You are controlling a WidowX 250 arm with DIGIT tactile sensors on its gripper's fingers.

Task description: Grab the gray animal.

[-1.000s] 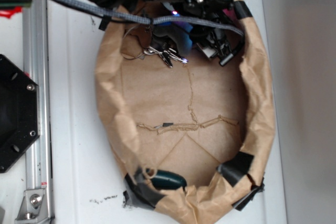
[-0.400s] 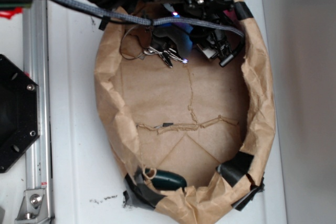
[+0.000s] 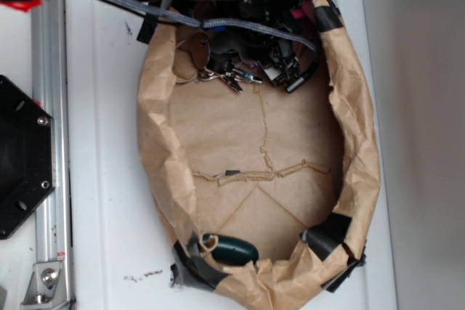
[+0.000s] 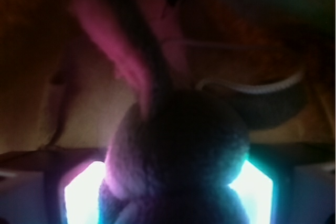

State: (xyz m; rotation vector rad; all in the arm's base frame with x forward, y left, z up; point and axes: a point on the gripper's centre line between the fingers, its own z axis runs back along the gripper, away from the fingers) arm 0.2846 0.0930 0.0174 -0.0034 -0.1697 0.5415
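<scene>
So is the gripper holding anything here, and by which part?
The gray animal fills the wrist view between the lit fingers, at its rounded body. Whether the gripper is actually clamped cannot be told.

Brown paper bag (image 3: 356,143) lies open. Gripper (image 3: 287,70) sits at bag's far end, jaws not clear. Keys (image 3: 229,76) beside gripper. Dark green object (image 3: 231,250) at bag's near rim.

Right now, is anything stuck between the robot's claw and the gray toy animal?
Nothing visible is. In the wrist view the gray animal fills the space right at the gripper, one glowing finger on each side. From outside, the arm hides it.
</scene>
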